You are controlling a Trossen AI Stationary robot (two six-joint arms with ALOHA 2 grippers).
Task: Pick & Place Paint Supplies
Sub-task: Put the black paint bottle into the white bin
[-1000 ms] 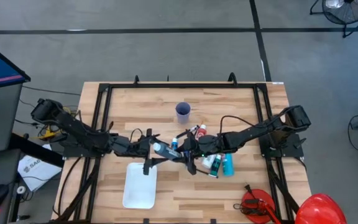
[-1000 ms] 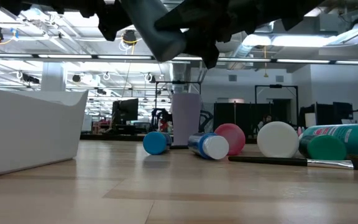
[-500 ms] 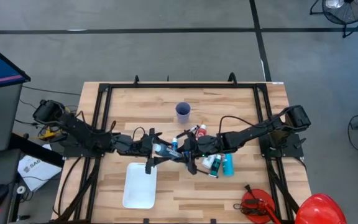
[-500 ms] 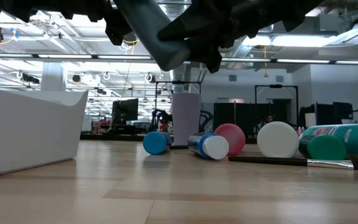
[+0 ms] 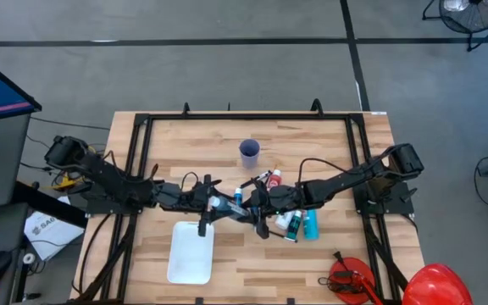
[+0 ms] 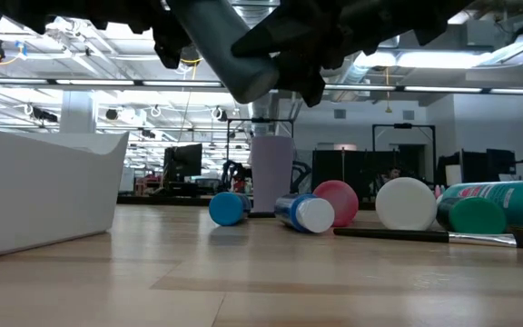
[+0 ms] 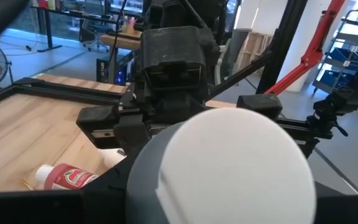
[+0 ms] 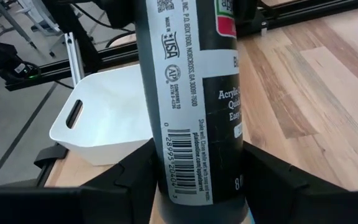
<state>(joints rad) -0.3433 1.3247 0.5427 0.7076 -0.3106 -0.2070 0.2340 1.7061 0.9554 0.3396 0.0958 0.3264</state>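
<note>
Spanning the gap between both arms, a dark paint bottle (image 8: 194,93) with a white cap (image 7: 229,165) hangs in the air above the table, just beyond the near corner of the white bin (image 5: 190,251).

- Right gripper (image 5: 257,203): fingers (image 8: 135,177) closed around the bottle's labelled body; it carries the load.
- Left gripper (image 5: 208,203): at the cap end, directly facing the right one; it has gripped the cap.
- Step in hand, as judged: an arm-to-arm handover, with the bin as likely destination.
- Next move calls for: the right to let go, then a short carry over the bin.
- Remaining stock, beyond the bin on the right arm's side: red bottle (image 5: 271,178), teal and light blue bottles (image 5: 303,224), thin brush (image 6: 425,235).
- Purple cup (image 5: 249,152): upright, farther from the bin.
</note>
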